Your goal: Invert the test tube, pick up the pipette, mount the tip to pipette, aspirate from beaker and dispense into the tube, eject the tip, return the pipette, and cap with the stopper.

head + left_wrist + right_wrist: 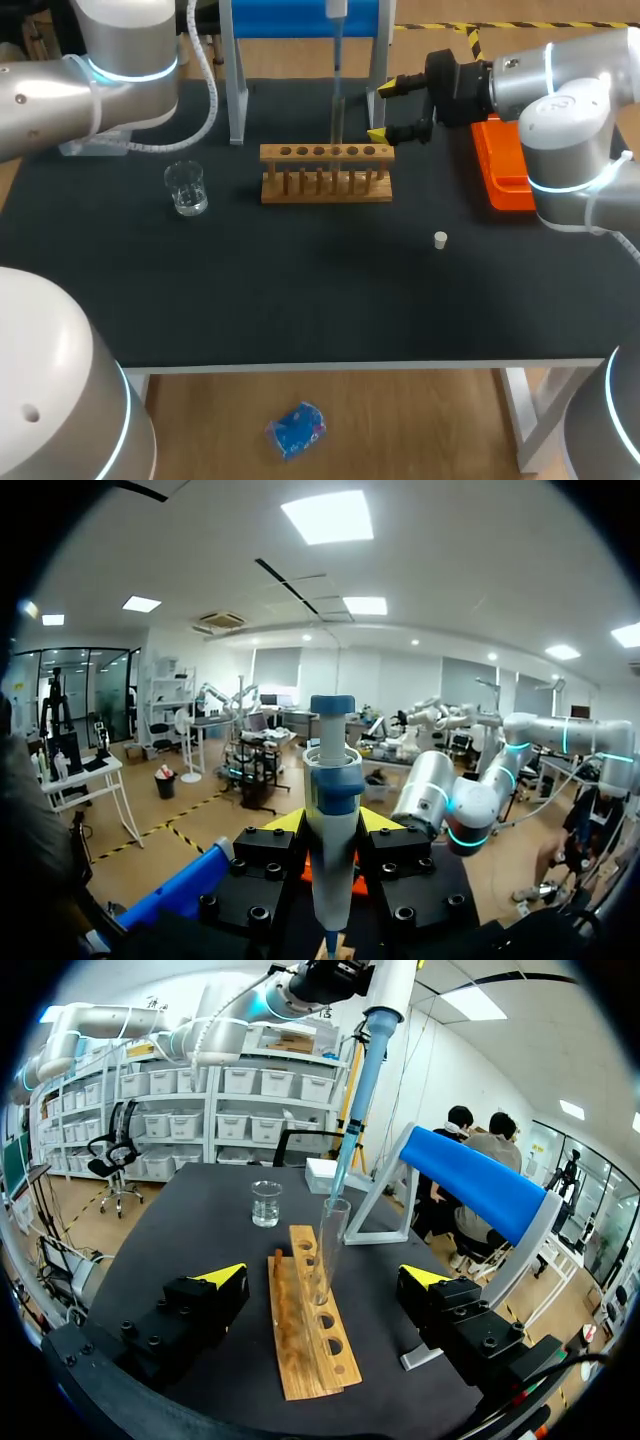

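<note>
A clear test tube [338,118] stands upright in the wooden rack [326,186]. The blue-and-white pipette [337,35] hangs over it, its tip down in the tube's mouth. In the left wrist view my left gripper [330,825] is shut on the pipette [333,800]. My right gripper [392,110] is open just right of the tube, holding nothing. In the right wrist view the right gripper [325,1275] faces the tube [330,1240], rack [305,1340] and pipette tip [352,1130]. The glass beaker [186,188] sits left of the rack. A small white stopper [440,239] lies on the mat.
An orange tray [503,170] lies at the right edge under my right arm. A blue-and-white pipette stand [240,90] rises behind the rack; its blue bar [480,1185] shows in the right wrist view. The beaker [266,1203] stands beyond the rack there.
</note>
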